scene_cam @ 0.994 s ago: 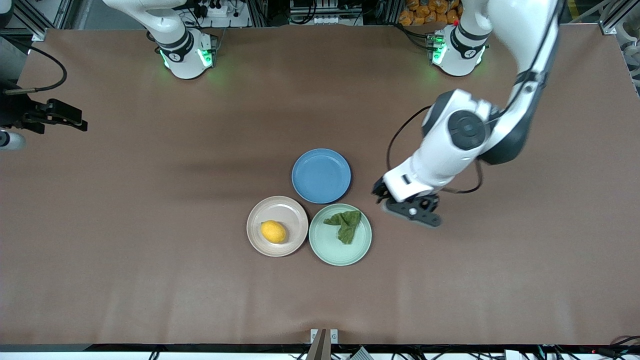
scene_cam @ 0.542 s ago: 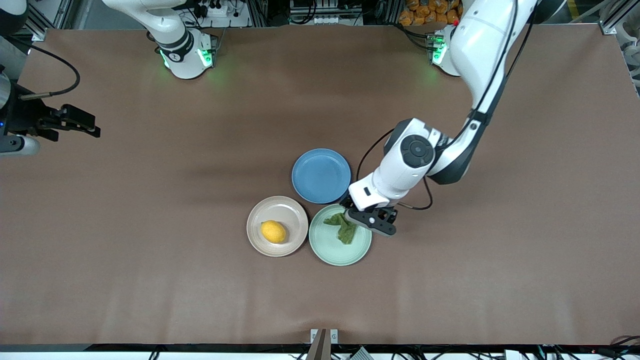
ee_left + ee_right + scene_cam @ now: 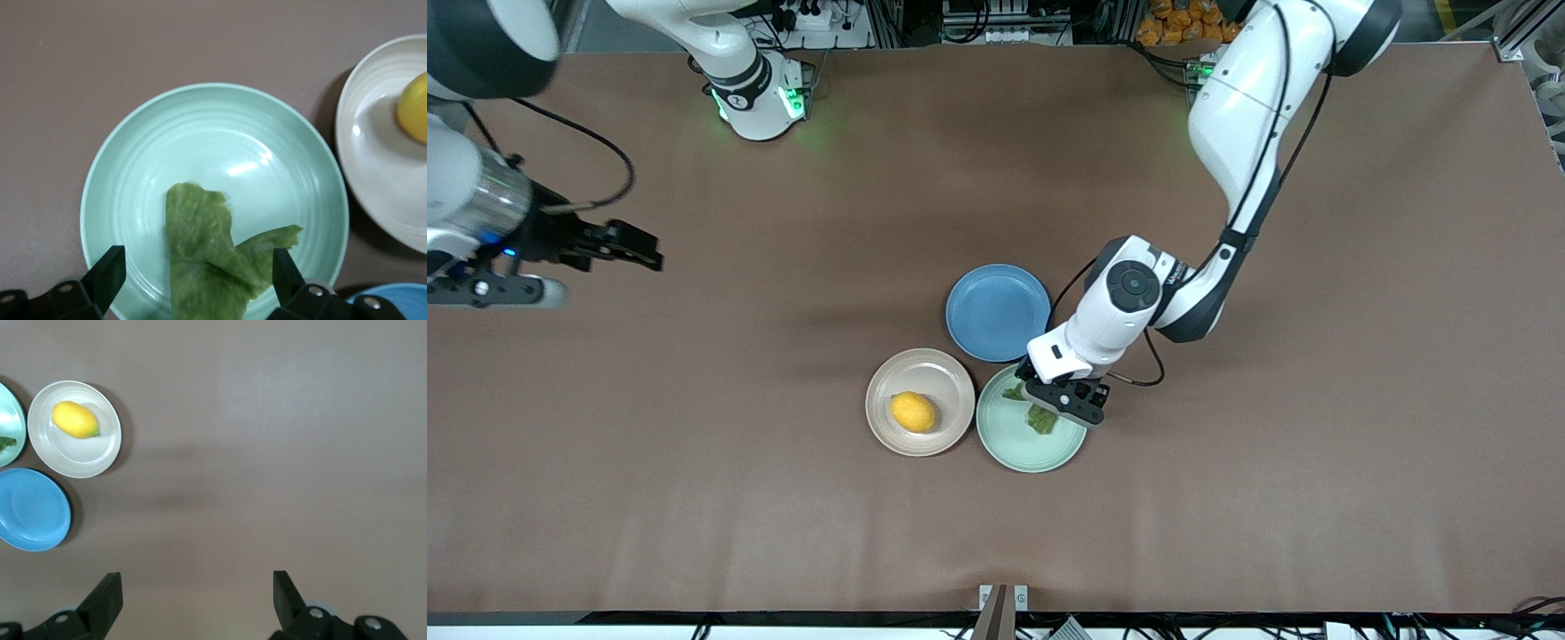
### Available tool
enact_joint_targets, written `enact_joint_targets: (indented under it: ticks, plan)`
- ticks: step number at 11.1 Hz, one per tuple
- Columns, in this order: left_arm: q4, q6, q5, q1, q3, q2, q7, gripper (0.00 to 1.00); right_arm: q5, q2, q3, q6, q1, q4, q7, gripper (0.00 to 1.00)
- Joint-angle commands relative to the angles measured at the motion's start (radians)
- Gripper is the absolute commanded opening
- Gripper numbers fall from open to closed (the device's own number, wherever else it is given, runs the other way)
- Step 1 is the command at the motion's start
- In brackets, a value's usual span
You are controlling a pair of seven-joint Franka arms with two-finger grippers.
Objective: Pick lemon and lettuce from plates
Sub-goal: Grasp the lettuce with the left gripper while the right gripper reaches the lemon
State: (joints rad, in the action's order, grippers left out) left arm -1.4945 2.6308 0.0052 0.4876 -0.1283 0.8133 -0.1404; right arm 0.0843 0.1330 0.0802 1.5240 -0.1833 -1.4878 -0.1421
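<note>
Lettuce (image 3: 213,257) lies on the mint plate (image 3: 1009,440) near the table's middle, between the spread fingers of the left gripper (image 3: 1049,402) above it. Lemon (image 3: 913,412) sits on the beige plate (image 3: 951,378) alongside. Right gripper (image 3: 627,249), fingers spread, hangs over the right arm's table edge.

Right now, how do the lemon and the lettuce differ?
The lemon is yellow, oval and plump; the lettuce is green, flat and folded. The lemon lies on the beige plate; the lettuce on the mint plate. The open left claw straddles the lettuce; none is near the lemon.
</note>
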Motion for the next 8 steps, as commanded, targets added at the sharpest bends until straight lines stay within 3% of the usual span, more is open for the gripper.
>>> enact_joint_targets:
  ticks: [1,2,4,5,6,8]
  plan:
    - [0.046,0.020,-0.005,0.060,0.064,0.061,-0.007,0.88,0.018,0.045,0.003,0.027,-0.045,0.015,-0.109,1.00]
    - [0.048,0.043,-0.005,0.074,0.070,0.082,-0.010,0.83,0.035,0.062,0.003,0.030,-0.054,0.017,-0.138,1.00]
    - [0.048,0.049,-0.007,0.091,0.091,0.092,-0.016,0.82,0.102,0.103,0.003,0.076,-0.061,0.018,-0.226,1.00]
    - [0.046,0.049,-0.005,0.091,0.091,0.093,-0.015,0.71,0.103,0.129,0.003,0.131,-0.091,0.018,-0.272,1.00]
    - [0.046,0.048,-0.007,0.091,0.091,0.093,-0.018,0.49,0.101,0.169,0.003,0.169,-0.132,0.018,-0.316,1.00]
    - [0.045,0.048,-0.011,0.091,0.090,0.083,-0.054,0.21,0.101,0.250,0.003,0.272,-0.189,0.018,-0.361,1.00]
